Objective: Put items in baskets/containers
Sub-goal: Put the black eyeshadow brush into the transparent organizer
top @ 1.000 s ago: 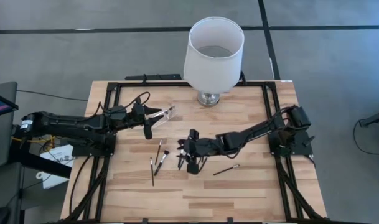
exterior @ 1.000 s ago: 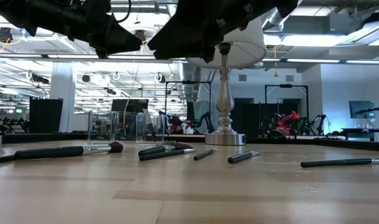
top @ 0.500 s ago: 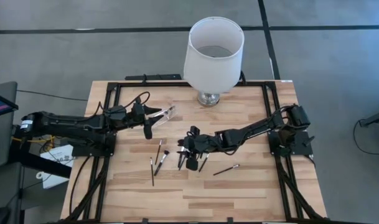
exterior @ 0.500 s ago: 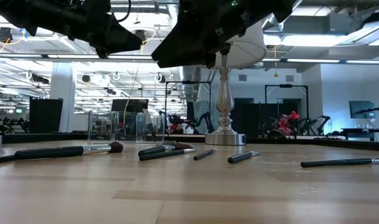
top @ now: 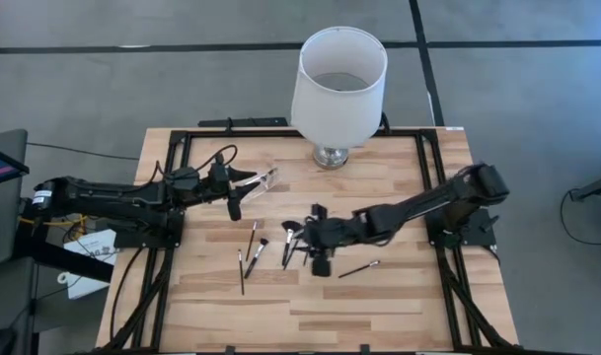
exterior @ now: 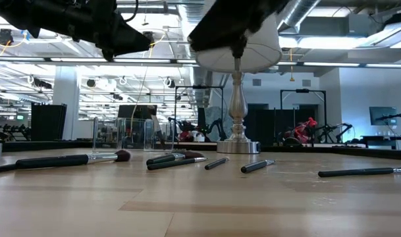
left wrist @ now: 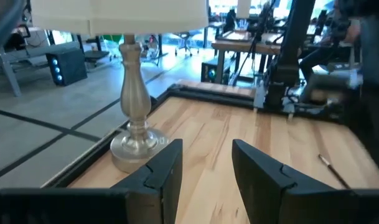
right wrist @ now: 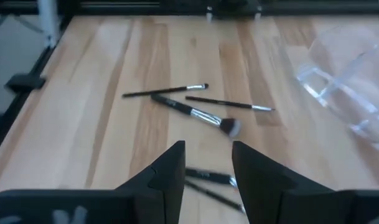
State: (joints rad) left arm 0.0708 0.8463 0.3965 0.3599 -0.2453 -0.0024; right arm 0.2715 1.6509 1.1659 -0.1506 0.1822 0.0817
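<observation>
On the wooden table (top: 379, 306), near its middle, the makeup brushes lie scattered. Three lie left of centre: a thin brush (top: 241, 272) nearest the front edge, a fluffy-tipped brush (top: 259, 250) beside it, and a slim brush (top: 252, 235) just behind. A small cluster of brushes (top: 290, 242) lies just right of these, partly under the right arm. One more brush (top: 359, 268) lies apart, to the right of the right gripper.

Left gripper (top: 249, 183): raised over the far left part of the table, part open and empty above the clear box. In the left wrist view the two fingers (left wrist: 167, 171) stand with a gap between them; the box itself is hard to make out there. The low view shows the clear box behind the brushes; it rests on the table.

Right gripper (top: 302, 239): reaches in from the right side to table centre, over the brush cluster. In the right wrist view its fingers (right wrist: 170, 174) are spread, nothing between them, brushes on the wood just ahead and below. The clear box (right wrist: 348, 93) shows at that view's edge, well apart from the fingers.

No brush visible inside the box.

Far centre: lamp with white shade (top: 339, 79) on a silvery base (top: 330, 156).
</observation>
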